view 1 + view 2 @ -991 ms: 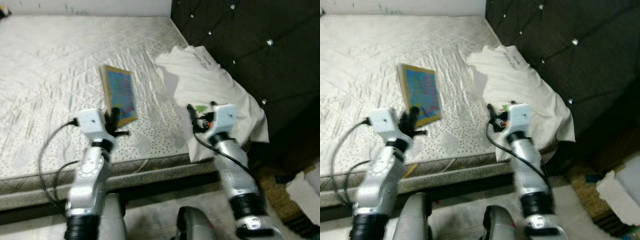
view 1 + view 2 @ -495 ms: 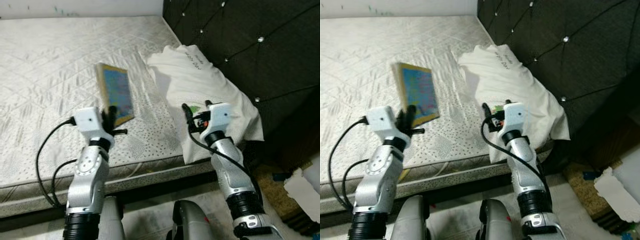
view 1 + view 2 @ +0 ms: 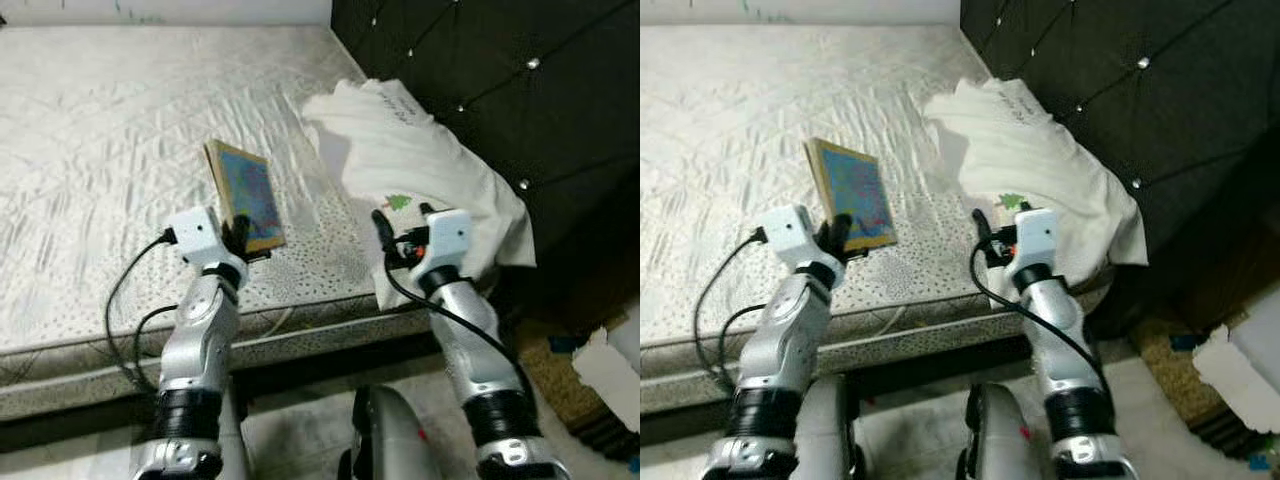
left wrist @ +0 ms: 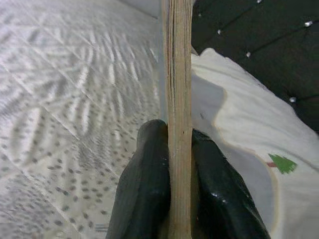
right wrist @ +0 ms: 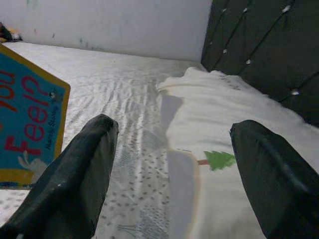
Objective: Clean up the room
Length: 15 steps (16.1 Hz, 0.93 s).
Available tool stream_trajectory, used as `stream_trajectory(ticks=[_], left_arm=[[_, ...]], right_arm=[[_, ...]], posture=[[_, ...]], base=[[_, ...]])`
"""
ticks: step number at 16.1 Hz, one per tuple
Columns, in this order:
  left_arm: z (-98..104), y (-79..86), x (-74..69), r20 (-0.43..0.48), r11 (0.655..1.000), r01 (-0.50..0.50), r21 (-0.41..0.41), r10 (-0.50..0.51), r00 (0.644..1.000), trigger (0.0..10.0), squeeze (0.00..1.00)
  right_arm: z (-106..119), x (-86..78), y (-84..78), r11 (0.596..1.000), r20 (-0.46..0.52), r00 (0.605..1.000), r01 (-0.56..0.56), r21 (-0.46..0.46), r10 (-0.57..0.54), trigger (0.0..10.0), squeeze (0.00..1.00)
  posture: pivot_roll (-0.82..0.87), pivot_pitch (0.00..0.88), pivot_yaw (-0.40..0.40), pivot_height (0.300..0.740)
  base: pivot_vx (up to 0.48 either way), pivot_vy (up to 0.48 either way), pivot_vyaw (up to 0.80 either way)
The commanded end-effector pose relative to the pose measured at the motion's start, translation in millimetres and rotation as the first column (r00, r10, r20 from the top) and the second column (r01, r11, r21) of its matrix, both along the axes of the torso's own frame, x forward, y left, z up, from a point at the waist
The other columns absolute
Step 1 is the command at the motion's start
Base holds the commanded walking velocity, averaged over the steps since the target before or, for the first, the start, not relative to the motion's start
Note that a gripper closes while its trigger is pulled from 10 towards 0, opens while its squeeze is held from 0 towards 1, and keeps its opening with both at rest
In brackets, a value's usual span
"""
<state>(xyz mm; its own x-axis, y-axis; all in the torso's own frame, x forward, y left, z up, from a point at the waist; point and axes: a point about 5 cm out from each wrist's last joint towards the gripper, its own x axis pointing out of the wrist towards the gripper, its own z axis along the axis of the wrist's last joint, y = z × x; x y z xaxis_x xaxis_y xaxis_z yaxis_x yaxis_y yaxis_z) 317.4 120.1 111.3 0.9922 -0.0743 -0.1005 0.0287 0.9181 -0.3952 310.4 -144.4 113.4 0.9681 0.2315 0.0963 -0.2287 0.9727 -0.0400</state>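
A white cloth (image 3: 420, 165) with a small green tree print lies crumpled on the mattress (image 3: 100, 150), against the dark tufted headboard (image 3: 520, 80). It hangs a little over the mattress edge, just beside the right gripper (image 3: 400, 232). The right gripper's fingers (image 5: 75, 174) are spread wide and hold nothing; it hovers over the mattress edge, near the cloth. The left gripper (image 3: 238, 238) pinches the lower edge of a book (image 3: 248, 195) with a blue cover and yellow border, and the book is held in the air above the mattress. The mattress is grey-white and quilted, with a pale wall (image 3: 180, 10) behind it. On the floor at the right there is some white and brown clutter (image 3: 600, 370).
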Motion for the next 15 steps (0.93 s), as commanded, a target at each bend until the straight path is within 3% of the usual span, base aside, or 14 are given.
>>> stream_trajectory(ticks=[1, 4, 5, 9, 11, 15], left_arm=[[8, -9.8, 7.5, 0.024, 0.997, 0.059, -0.046, -0.058, 0.998, 10.0, 0.00], [-6, -17.5, 17.0, -0.091, 0.988, 0.104, -0.116, -0.114, 0.989, 10.0, 0.00], [-13, -19.5, 16.9, -0.137, 0.988, 0.122, -0.092, -0.134, 0.981, 10.0, 0.00], [-26, -20.6, 22.4, -0.203, 0.983, 0.131, -0.126, -0.155, 0.967, 10.0, 0.00], [-28, -18.7, 26.9, -0.199, 0.984, 0.140, -0.109, -0.160, 0.967, 10.0, 0.00], [-14, -20.4, 38.4, -0.105, 0.968, 0.174, -0.180, -0.195, 0.975, 10.0, 0.00]], right_arm=[[6, -2.1, -10.5, 0.999, 0.018, 0.999, 0.040, -0.016, -0.040, 10.0, 0.00], [13, -17.3, -30.6, 0.992, 0.038, 0.994, 0.105, -0.071, -0.103, 10.0, 0.00], [13, -23.1, -37.0, 0.990, 0.036, 0.993, 0.116, -0.084, -0.113, 10.0, 0.00], [9, -52.2, -74.1, 0.967, -0.004, 0.983, 0.178, -0.185, -0.182, 10.0, 0.00], [13, -60.8, -78.0, 0.962, -0.016, 0.981, 0.184, -0.203, -0.191, 10.0, 0.00], [20, -83.6, -66.8, 0.971, -0.061, 0.988, 0.129, -0.200, -0.143, 10.0, 0.00]], posture=[[-0.04, 0.060, -0.083, 0.598], [-0.08, 0.082, -0.091, 0.598], [-0.10, 0.095, -0.095, 0.598], [-0.17, 0.117, -0.110, 0.598], [-0.18, 0.121, -0.119, 0.598], [-0.22, 0.156, -0.161, 0.598]], base=[[0.000, 0.000, 0.00], [0.000, 0.000, 0.00], [0.000, 0.000, 0.00], [0.000, 0.000, 0.00], [0.000, 0.000, 0.00], [0.000, 0.000, 0.00]])
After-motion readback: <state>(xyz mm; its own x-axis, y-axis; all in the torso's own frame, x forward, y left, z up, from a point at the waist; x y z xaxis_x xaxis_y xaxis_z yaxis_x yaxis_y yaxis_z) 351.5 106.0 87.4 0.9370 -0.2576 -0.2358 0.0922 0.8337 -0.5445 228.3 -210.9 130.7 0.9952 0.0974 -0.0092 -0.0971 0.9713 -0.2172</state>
